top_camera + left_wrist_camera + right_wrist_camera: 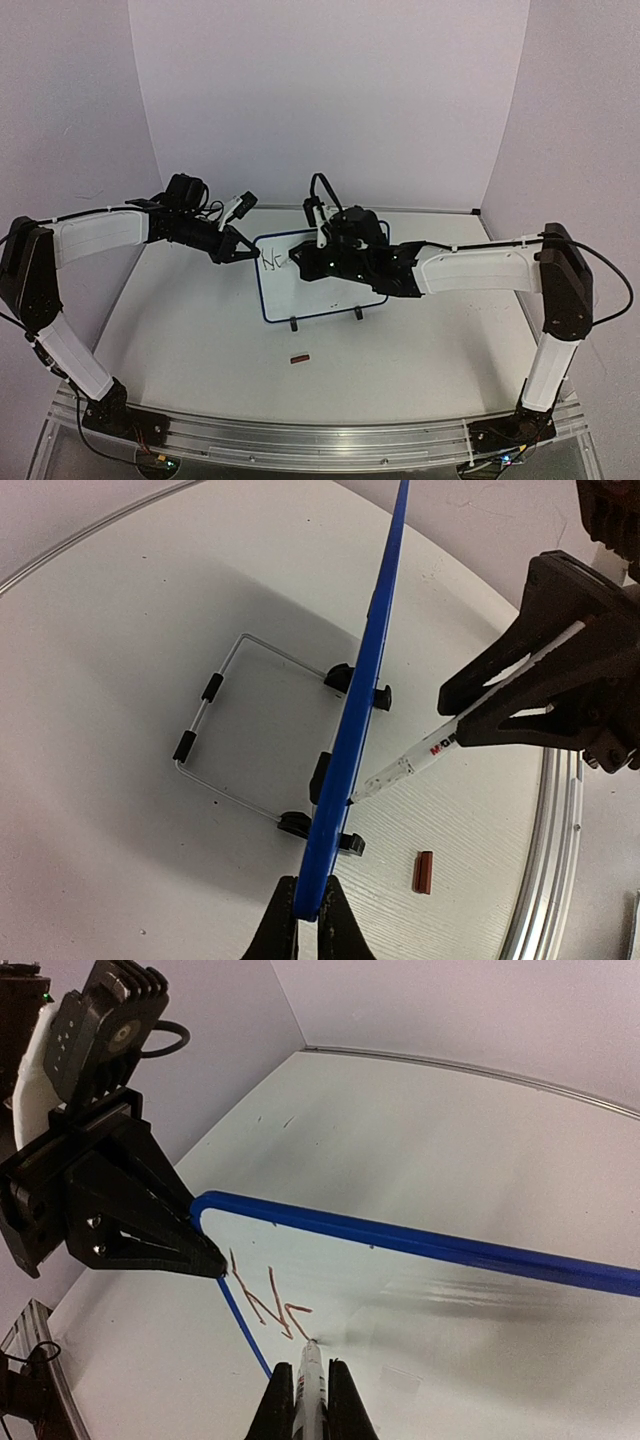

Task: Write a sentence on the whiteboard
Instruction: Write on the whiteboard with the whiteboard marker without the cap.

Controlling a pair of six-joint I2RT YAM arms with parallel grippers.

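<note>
Because the whiteboard [330,285] looked light and tippy, your left gripper [240,256] pinched its edge while your right gripper [308,1400] squeezed the marker [420,761].

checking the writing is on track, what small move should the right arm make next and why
Probably slide the marker tip a little further right across the board, keeping contact. Only a few strokes sit near its upper left corner. The right pincer is shut on the marker with the tip on the surface, and the left pincer clamps the board's edge.
</note>
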